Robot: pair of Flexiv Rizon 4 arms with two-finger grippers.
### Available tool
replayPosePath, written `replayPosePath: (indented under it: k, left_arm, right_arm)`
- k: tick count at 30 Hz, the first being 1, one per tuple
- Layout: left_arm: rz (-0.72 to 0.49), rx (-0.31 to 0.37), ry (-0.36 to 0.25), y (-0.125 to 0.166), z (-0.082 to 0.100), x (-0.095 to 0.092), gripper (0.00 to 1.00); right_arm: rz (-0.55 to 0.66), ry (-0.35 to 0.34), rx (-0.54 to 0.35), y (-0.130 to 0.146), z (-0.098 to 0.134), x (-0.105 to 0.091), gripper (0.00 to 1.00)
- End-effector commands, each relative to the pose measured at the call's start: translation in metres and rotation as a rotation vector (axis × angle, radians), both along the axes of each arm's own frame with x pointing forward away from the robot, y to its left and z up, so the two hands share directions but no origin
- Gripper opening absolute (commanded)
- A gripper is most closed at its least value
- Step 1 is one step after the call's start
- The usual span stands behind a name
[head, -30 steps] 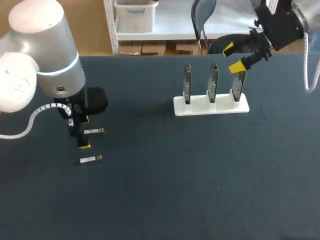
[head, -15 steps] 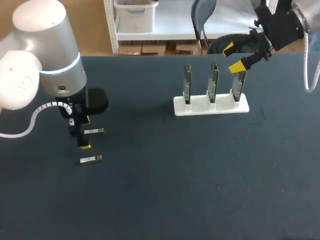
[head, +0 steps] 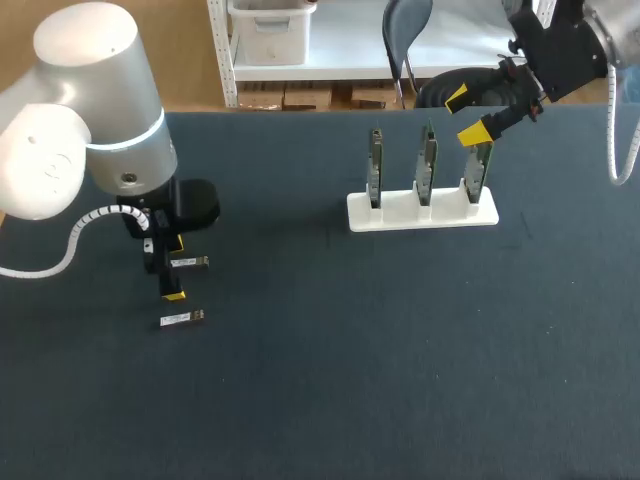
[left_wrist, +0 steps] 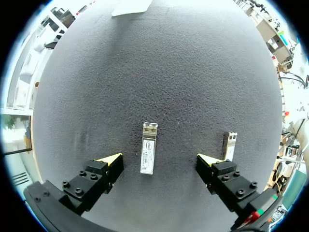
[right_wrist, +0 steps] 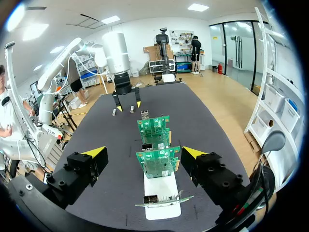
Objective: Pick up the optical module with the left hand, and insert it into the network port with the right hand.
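Two small silver optical modules lie on the dark table at the left. My left gripper (head: pixel 172 268) stands open above the farther module (head: pixel 188 262), which lies between its yellow-tipped fingers without touching them (left_wrist: pixel 148 154). The second module (head: pixel 181 318) (left_wrist: pixel 229 145) lies just outside one finger. Three green network cards stand upright in a white stand (head: pixel 422 212) at the back right. My right gripper (head: pixel 466 115) hangs open and holds nothing above the right-hand card (head: pixel 478 165), looking down the row of cards (right_wrist: pixel 157 162).
The white stand's base (right_wrist: pixel 161 193) lies under the right gripper. My left arm's big grey joint (head: pixel 90 110) overhangs the table's left side. Dark matting spreads across the front and middle.
My left arm has shifted slightly to the right, with its gripper still open over the module. The right arm has not moved.
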State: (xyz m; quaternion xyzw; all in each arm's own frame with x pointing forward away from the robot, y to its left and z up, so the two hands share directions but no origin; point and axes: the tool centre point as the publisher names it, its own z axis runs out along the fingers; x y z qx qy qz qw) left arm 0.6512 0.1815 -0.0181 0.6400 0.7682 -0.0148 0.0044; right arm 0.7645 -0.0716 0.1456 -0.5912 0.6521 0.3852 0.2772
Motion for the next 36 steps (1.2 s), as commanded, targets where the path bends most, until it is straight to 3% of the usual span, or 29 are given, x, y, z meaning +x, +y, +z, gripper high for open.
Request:
replayPosePath:
  k: [1, 9, 10, 11, 12, 30, 36]
  left_arm:
    - [0.000, 0.003, 0.008, 0.002, -0.003, 0.003, 1.00]
    - [0.004, -0.005, 0.023, 0.002, -0.004, 0.005, 1.00]
    - [0.003, -0.006, 0.024, 0.002, -0.004, 0.005, 0.42]
    - [0.003, -0.005, 0.025, 0.002, -0.004, 0.005, 0.05]
    - [0.002, -0.005, 0.026, 0.002, -0.004, 0.004, 0.00]
    - [0.020, -0.021, 0.022, -0.003, -0.003, 0.006, 0.00]
    - [0.139, -0.129, -0.008, -0.010, 0.008, 0.019, 0.00]
  right_arm:
    - [-0.003, -0.002, -0.001, 0.000, 0.000, -0.001, 1.00]
    - [-0.003, -0.002, -0.001, 0.000, 0.000, -0.001, 1.00]
    - [-0.003, -0.002, -0.001, 0.000, 0.000, -0.001, 1.00]
    - [-0.003, -0.002, -0.001, 0.000, 0.000, -0.001, 1.00]
    - [-0.003, -0.002, -0.001, 0.000, 0.000, -0.001, 1.00]
    - [-0.003, -0.002, -0.001, 0.000, 0.000, -0.001, 1.00]
    - [-0.003, -0.002, -0.001, 0.000, 0.000, -0.001, 1.00]
